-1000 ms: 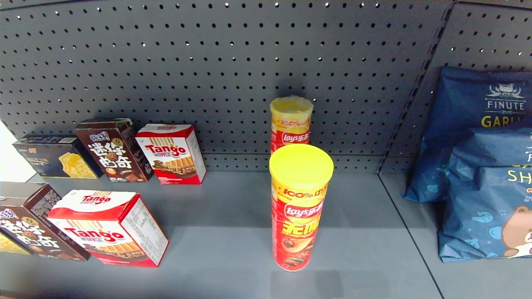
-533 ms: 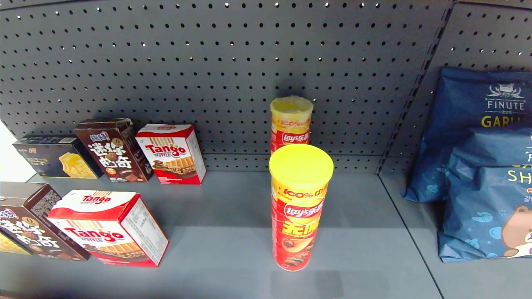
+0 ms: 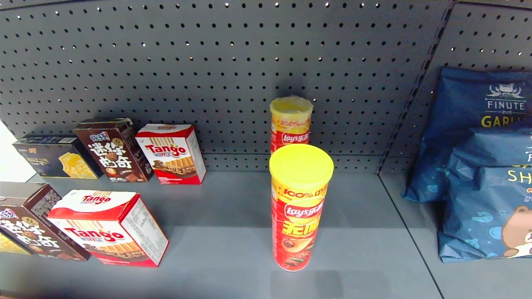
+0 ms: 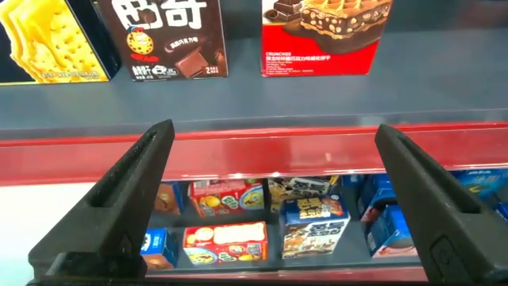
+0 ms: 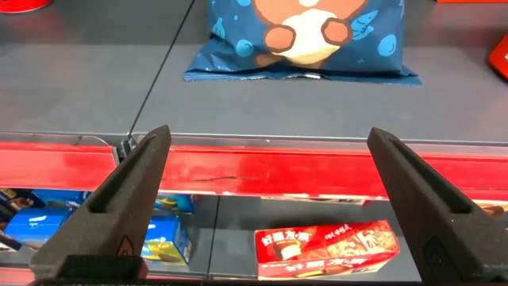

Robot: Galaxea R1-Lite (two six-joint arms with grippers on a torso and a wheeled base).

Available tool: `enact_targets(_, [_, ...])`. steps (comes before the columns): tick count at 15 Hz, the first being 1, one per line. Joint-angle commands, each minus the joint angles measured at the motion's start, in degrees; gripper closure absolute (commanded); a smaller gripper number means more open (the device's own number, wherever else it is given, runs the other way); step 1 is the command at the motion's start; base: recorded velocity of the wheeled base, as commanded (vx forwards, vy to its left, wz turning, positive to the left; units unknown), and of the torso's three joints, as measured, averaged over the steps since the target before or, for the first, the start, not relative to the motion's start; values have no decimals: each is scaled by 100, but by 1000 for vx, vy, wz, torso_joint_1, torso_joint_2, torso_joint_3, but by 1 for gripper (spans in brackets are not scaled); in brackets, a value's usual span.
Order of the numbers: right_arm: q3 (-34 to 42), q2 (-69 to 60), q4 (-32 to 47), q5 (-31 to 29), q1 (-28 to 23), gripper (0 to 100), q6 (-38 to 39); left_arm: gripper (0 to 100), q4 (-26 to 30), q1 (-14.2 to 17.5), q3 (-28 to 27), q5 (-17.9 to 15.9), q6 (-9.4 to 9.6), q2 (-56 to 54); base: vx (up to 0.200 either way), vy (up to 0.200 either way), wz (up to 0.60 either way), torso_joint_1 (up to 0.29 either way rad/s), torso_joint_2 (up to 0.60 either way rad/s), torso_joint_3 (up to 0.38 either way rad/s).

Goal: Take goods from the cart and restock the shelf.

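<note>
Hanging low in front of the grey metal shelf (image 3: pixel 232 249), both arms are empty-handed. The left gripper (image 4: pixel 274 135) has its black fingers spread wide with nothing between them. It sits level with the shelf's red front rail (image 4: pixel 262 155), just below the brown chocolate-biscuit box (image 4: pixel 167 36) and the red-and-white wafer box (image 4: pixel 325 36). The right gripper (image 5: pixel 267 137) is splayed the same way, facing the rail under the blue foil snack bag (image 5: pixel 302 36) with a bear on it.

Up top, the tall red crisp tube with a yellow plastic lid (image 3: pixel 300 207) stands upright mid-shelf. A second tube (image 3: pixel 291 122) is right behind it against the pegboard back (image 3: pixel 208 62), so they line up front to back, labels out for a shopper. Boxes sit well off to the left, bags to the right. My read: that front tube is placed, and the spread fingers are ready for another pick from the cart.
</note>
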Motion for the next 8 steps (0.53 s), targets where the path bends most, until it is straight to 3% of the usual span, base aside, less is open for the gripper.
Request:
enact_targets(1, [0, 7, 0, 6, 1, 0, 0, 0, 1, 2, 1, -6, 1, 7, 0, 0, 0, 0, 0, 0])
enact_targets(8, [0, 7, 0, 6, 1, 0, 0, 0, 1, 2, 1, -6, 10, 7, 0, 0, 0, 0, 0, 0])
